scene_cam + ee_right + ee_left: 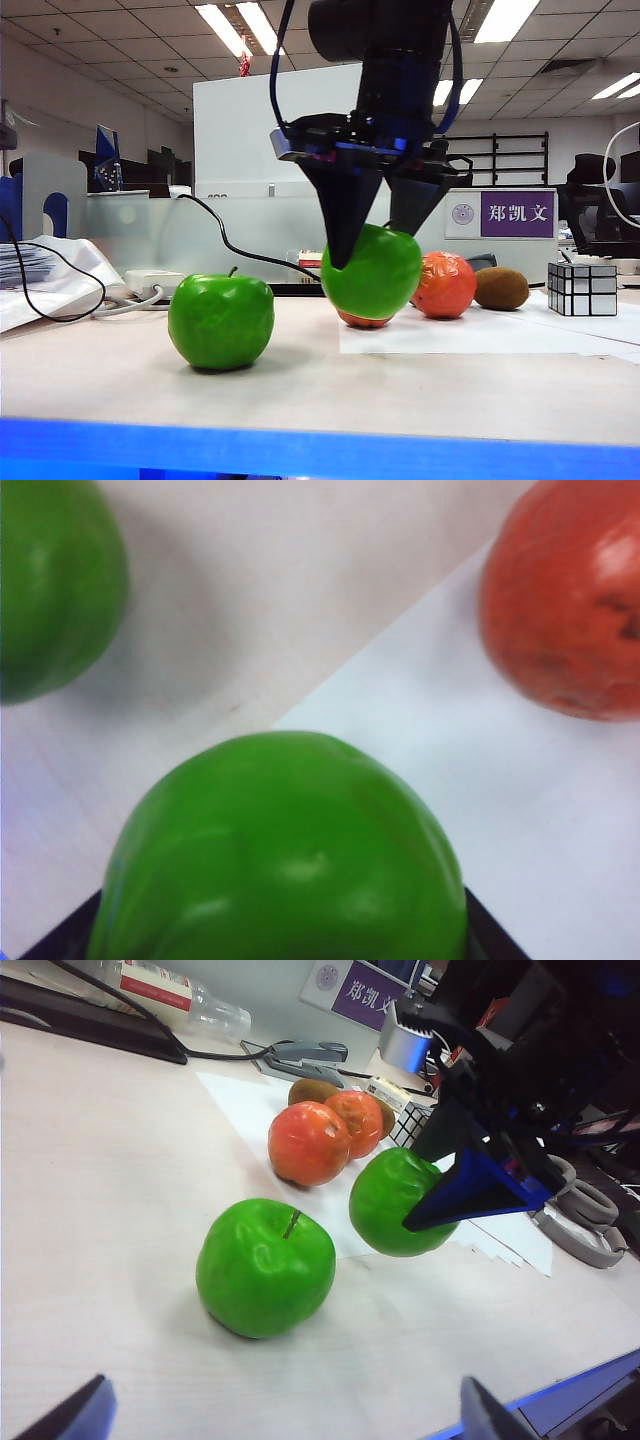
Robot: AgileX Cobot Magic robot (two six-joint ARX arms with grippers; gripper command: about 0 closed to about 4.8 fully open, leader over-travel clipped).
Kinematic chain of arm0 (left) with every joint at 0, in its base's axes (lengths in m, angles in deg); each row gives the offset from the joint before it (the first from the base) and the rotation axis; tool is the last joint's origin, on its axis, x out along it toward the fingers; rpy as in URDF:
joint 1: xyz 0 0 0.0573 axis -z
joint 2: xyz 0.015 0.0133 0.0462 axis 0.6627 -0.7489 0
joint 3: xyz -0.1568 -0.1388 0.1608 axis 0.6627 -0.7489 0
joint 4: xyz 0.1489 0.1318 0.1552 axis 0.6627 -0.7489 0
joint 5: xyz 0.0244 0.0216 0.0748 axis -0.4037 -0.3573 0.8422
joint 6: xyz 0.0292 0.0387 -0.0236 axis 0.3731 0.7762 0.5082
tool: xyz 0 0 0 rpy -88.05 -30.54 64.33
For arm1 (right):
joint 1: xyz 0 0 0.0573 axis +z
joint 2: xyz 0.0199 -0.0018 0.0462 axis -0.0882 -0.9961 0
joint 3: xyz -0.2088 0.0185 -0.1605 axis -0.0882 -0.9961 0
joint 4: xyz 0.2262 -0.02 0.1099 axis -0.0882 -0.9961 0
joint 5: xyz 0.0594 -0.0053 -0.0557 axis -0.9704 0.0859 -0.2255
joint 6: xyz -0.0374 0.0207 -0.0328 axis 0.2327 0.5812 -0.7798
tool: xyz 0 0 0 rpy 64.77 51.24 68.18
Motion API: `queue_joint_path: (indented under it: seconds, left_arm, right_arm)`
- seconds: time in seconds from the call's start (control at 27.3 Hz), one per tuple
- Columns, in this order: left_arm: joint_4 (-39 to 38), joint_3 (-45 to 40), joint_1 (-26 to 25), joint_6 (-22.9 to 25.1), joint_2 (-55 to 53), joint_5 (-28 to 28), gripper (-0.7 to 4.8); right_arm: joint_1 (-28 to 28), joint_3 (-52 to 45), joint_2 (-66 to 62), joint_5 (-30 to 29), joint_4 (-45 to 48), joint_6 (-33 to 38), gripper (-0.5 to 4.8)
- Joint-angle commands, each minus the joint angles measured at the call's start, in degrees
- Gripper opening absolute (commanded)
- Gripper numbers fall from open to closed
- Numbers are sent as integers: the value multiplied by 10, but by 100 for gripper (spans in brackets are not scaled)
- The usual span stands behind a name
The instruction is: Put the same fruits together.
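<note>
The pale table (120,375) carries everything, with a white paper sheet (500,335) spread over its right part. Above it the right arm comes down from the top of the exterior view, and the right gripper (385,225) holds 1 green apple (372,272) between its 2 dark fingers (345,215), jaws spread wide around the fruit's upper half. The held apple hangs clear of the table, above the paper's near-left edge. In the right wrist view this apple (280,850) fills the space between the jaws.

The other green apple (221,321) stands on the bare table, stem up, to the left of the held one and apart from it. 2 orange-red fruits sit on the paper: 1 (445,285) just right of the held apple, the other (362,320) mostly hidden behind and below it. A brown kiwi (501,288) lies just right of the visible orange fruit, and a mirrored cube (582,288) stands further right.

The left gripper (285,1415) hovers well back from the fruit, only its 2 blue fingertips (75,1415) showing, set wide apart with nothing between them.
</note>
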State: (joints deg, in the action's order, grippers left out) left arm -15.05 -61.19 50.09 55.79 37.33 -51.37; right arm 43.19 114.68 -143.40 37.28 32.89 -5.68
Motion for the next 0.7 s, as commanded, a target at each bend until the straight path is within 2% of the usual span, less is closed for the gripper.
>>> queue_joint_path:
  seconds: [0.04, 0.7]
  left_arm:
    - [-1, 0, 1, 2, 1, 1, 479]
    - [-1, 0, 2, 1, 1, -4, 479]
  right_arm:
    - [9, 2, 2, -2, 11, 9, -2]
    - [55, 2, -23, -17, 24, 9, -2]
